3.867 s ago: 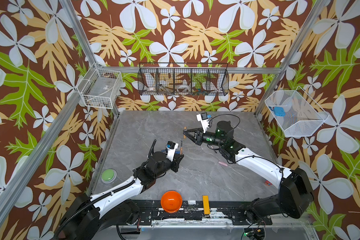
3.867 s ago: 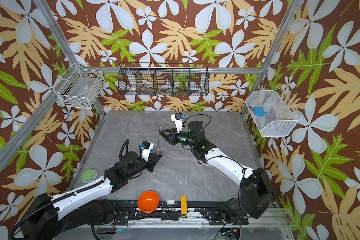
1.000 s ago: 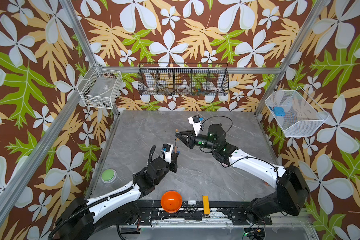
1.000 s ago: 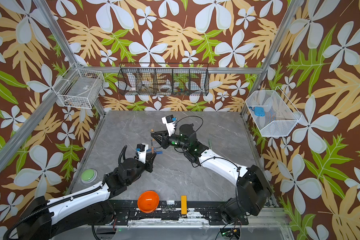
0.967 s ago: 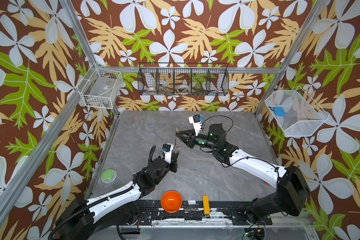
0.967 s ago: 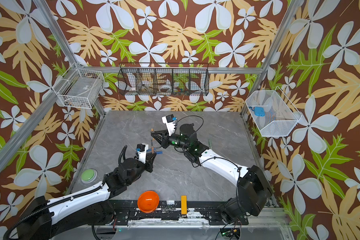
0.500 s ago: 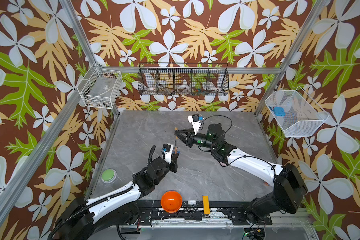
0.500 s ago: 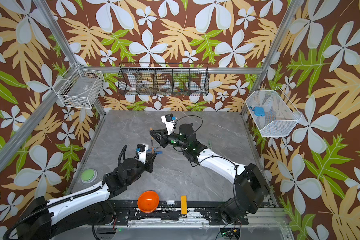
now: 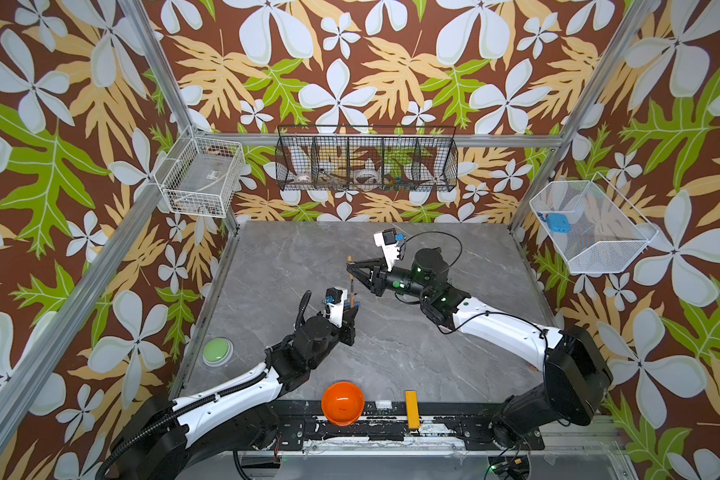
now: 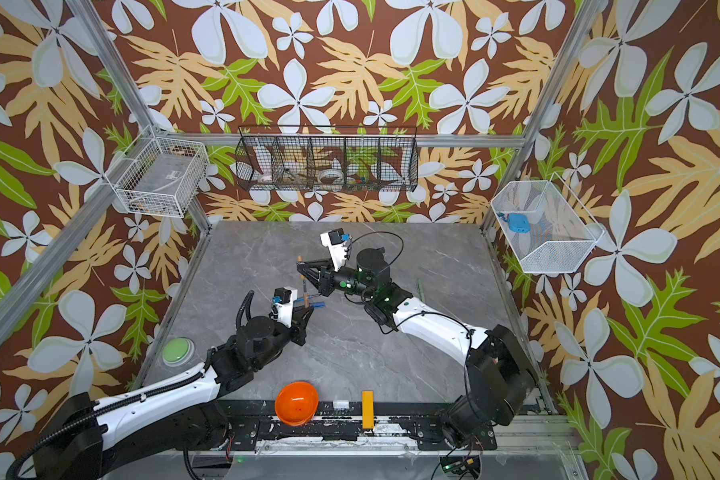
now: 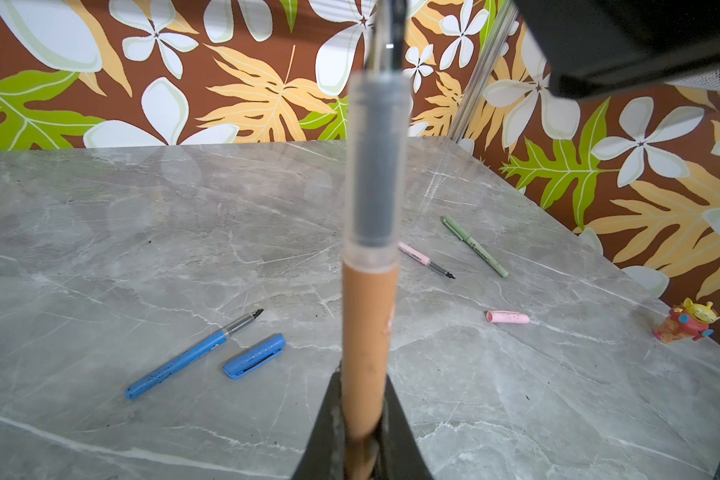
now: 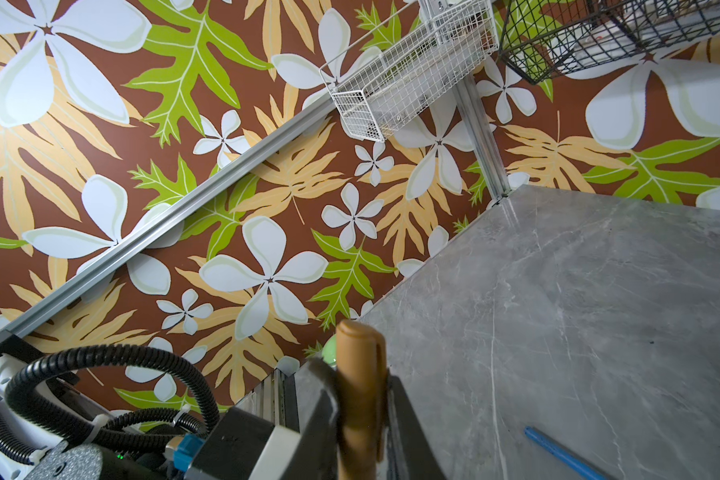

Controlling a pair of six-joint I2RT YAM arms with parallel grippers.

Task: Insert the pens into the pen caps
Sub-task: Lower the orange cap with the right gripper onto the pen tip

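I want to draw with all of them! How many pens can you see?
4. The brown pen stands in the left gripper. The blue pen, pink pen and green pen lie apart on the table. The arms might hide more.

in a top view your left gripper (image 9: 351, 311) pinches the brown pen (image 9: 352, 296) by its barrel and holds it upright, dark tip up. your right gripper (image 9: 351, 269) reaches in from the right, its jaws clamped on the brown cap (image 9: 349, 259). the cap sits just beyond the pen's tip, with a small gap between them. both are over the grey table (image 9: 292, 257). at the near edge you have an orange bowl (image 9: 343, 402) and a yellow bar (image 9: 411, 409). a green button (image 9: 218, 351) sits by the left edge.
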